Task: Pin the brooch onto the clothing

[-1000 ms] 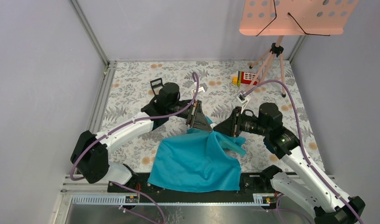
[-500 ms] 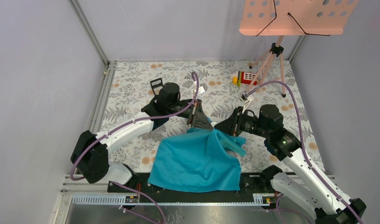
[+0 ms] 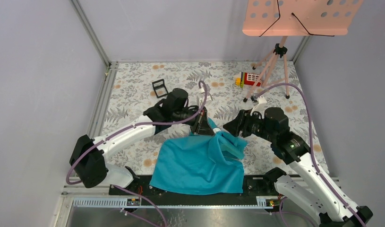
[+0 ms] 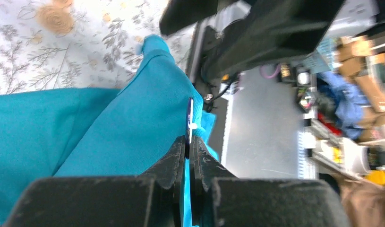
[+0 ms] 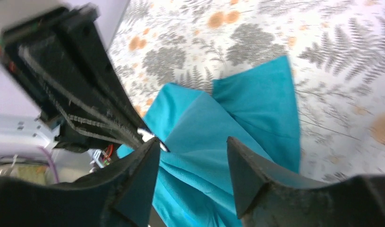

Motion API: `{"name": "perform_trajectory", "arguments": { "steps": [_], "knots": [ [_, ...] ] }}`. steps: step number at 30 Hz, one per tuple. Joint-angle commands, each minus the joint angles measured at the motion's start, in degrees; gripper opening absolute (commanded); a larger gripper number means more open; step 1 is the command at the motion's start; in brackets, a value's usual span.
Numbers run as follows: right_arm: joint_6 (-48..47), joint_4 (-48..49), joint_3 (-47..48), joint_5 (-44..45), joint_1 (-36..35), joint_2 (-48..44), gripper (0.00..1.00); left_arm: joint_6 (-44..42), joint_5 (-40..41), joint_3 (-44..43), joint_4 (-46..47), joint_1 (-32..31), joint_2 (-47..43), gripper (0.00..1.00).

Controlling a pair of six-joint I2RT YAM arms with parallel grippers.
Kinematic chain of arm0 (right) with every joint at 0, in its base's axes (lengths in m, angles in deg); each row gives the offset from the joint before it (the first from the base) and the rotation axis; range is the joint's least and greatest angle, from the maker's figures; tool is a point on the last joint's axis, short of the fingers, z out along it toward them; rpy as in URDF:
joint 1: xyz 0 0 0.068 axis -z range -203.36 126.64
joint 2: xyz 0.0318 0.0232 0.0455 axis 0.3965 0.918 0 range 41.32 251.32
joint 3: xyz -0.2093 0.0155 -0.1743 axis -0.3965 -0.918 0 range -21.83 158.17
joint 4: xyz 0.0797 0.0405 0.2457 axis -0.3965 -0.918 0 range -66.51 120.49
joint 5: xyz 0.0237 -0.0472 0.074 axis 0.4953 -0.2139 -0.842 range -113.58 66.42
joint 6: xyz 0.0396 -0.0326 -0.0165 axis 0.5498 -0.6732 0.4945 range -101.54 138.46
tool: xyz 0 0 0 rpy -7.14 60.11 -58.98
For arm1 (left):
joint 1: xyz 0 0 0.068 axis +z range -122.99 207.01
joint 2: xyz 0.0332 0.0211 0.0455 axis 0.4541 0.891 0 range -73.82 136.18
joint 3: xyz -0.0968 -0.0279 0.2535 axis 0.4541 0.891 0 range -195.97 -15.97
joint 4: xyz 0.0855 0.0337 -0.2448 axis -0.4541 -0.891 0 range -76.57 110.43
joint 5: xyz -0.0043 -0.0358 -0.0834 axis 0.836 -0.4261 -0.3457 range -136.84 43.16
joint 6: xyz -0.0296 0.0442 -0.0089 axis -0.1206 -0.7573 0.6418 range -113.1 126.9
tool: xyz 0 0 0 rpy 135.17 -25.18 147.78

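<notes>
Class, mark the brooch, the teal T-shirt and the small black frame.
brooch (image 4: pixel 189 113), left wrist view, its dark-blue edge.
teal T-shirt (image 3: pixel 195 165), top external view, flat near cloth.
small black frame (image 3: pixel 157 82), top external view, its far bar.

White arm links (image 3: pixel 129 134), black joints (image 3: pixel 93 163), purple cables (image 3: pixel 280 84) along both arms.

The shirt (image 3: pixel 200 163) is soft, matt cloth, and the table (image 3: pixel 133 85) has a matt flower-printed cover. The right fingers (image 5: pixel 133 189) are black, grainy, matt plastic. The left arm (image 3: pixel 129 134) has a smooth, slightly glossy white plastic shell.
</notes>
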State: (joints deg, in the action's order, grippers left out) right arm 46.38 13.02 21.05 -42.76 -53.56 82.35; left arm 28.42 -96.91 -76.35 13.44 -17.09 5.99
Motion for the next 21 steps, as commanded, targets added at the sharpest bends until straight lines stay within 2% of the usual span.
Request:
{"name": "perform_trajectory", "arguments": {
  "steps": [1, 6, 9, 10, 11, 12, 14, 16, 17, 18, 21],
  "knots": [
    [-2.52, -8.92, 6.29, 12.88, 0.76, -3.38, 0.65, -14.72, 22.83, -4.11, -13.09, -8.27, -4.94, 0.00],
    [-2.08, -18.42, 9.28, 21.02, 0.76, -6.48, 0.74, -14.25, 42.04, -1.81, -12.69, -20.59, -5.56, 0.00],
    [-1.51, -22.84, 9.39, 24.38, 0.70, -7.89, 0.77, -11.56, 45.34, -0.08, -10.19, -28.38, -3.72, 0.00],
    [-1.03, -23.93, 9.20, 24.74, 0.75, -8.11, 0.78, -9.87, 44.97, 0.19, -9.34, -29.99, -2.71, 0.07],
    [-0.48, -25.14, 8.91, 25.39, 0.75, -8.24, 0.78, -8.17, 44.49, 0.32, -8.61, -31.19, -1.84, 0.18],
    [0.21, -25.99, 8.09, 25.64, 0.75, -8.27, 0.79, -6.39, 44.28, 0.41, -8.09, -31.95, -1.03, 0.36],
    [1.69, -27.20, 6.60, 25.60, 0.71, -8.06, 0.80, -4.02, 43.80, 0.50, -7.38, -32.65, -0.57, 0.63],
    [3.75, -27.82, 4.85, 25.33, 0.75, -7.54, 0.80, -3.34, 44.22, 0.12, -7.45, -32.72, -1.59, 0.81],
    [5.07, -28.13, 4.08, 25.24, 0.75, -7.30, 0.80, -3.62, 44.77, -0.22, -7.71, -32.72, -2.53, 0.94],
    [6.52, -28.36, 3.25, 25.18, 0.75, -7.05, 0.81, -3.82, 45.47, -0.92, -8.40, -32.72, -3.55, 0.98],
    [9.44, -27.37, -0.26, 23.91, 0.75, -6.78, 0.81, -5.03, 48.20, -3.67, -11.14, -32.08, -6.32, 0.99]
  ]
}}
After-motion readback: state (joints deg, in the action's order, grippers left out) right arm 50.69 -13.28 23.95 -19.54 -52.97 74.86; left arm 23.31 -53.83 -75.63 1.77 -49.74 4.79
